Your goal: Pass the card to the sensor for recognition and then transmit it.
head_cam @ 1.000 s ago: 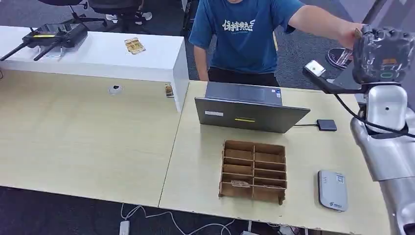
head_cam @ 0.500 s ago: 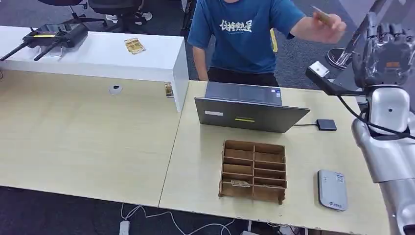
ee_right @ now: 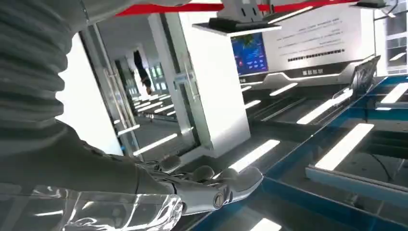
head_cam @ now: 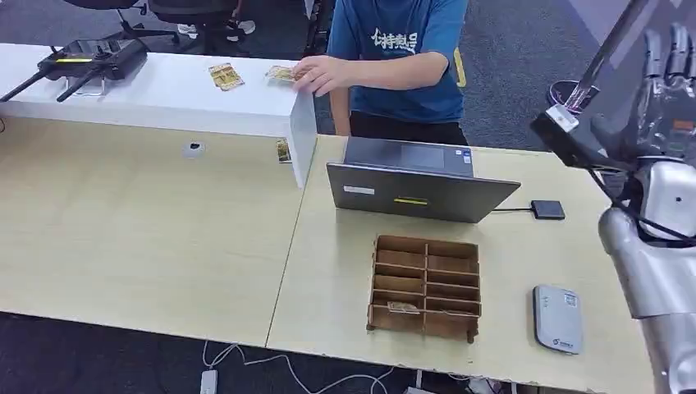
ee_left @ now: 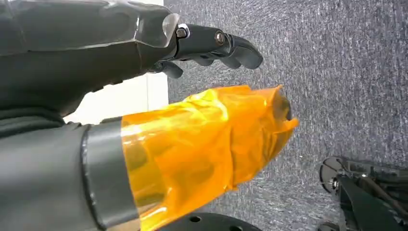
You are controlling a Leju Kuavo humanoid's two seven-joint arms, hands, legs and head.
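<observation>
Fingers (head_cam: 669,49) of the right hand (head_cam: 661,90) are pointing upward, spread and holding nothing, well right of the laptop (head_cam: 418,185). Beyond the laptop, a person's hand (head_cam: 316,75) is laying the card (head_cam: 283,73) on the white counter (head_cam: 164,94). The sensor (head_cam: 558,318) is lying right of the cardboard organizer (head_cam: 425,287). The left hand (ee_left: 211,43) (over grey carpet) is hanging with fingers loosely curled, gripping nothing.

blue T-shirt (head_cam: 402,57): white printed characters, unclear | wall panel (ee_right: 308,36): text lines, too small to read
</observation>
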